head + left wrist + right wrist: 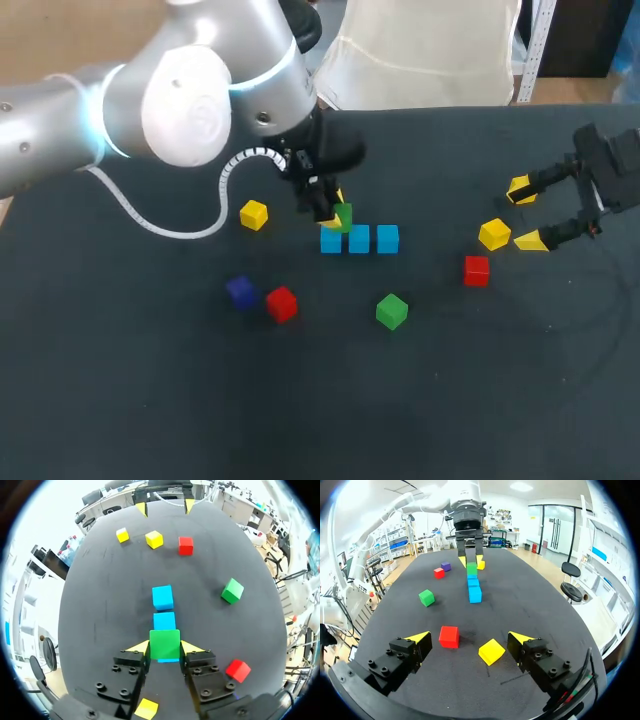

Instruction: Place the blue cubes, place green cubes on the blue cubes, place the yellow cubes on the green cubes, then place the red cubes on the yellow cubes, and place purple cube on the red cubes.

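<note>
Green plastic cube sits gripped from both sides between the yellow tips of the left gripper. It is directly over the leftmost of three light-blue cubes, which stand in a row at the centre of the head view. Right gripper hangs spread wide and empty at the right edge, with a small yellow cube just beside it and a red cube lower down. A second green cube, another red block and a purple cube lie lower centre on the black table.

Mid-table stands a row of three cubes, a fourth cube held over its leftmost, loose cubes scattered around.
</note>
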`<state>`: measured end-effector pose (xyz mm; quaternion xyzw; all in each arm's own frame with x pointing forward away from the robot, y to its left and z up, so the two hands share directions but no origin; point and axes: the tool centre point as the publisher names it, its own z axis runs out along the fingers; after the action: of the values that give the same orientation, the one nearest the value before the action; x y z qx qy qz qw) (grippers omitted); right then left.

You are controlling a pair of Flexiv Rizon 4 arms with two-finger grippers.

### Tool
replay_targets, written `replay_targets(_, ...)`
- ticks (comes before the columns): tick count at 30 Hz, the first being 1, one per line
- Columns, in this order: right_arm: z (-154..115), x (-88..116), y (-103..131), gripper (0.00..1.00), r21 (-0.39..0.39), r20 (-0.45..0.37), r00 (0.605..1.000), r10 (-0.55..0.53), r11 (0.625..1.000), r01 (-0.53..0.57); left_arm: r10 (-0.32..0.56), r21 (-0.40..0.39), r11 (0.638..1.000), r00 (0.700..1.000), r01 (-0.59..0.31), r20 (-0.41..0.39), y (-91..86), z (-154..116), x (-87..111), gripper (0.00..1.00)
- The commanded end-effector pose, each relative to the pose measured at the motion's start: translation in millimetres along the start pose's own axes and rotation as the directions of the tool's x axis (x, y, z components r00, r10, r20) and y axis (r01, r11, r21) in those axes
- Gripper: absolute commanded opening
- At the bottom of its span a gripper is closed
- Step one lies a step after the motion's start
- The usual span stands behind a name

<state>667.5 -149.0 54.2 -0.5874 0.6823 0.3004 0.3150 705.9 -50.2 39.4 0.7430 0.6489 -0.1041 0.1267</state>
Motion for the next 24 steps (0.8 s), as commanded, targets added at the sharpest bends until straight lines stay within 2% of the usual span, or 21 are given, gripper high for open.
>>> replay_targets(1,0.1,0.4,-0.7,1.00,-0.001,0.002,1.000,-0.001,1.000,0.001,-0.003,0.011,1.000,1.000,0.003,-0.010,4.6,2.2,-3.0,0.00)
replay_targets(24,0.1,0.4,-0.7,1.00,-0.001,0.002,1.000,-0.001,1.000,0.001,-0.013,0.041,0.999,1.000,0.014,-0.018,4.0,10.5,-4.6,0.00)
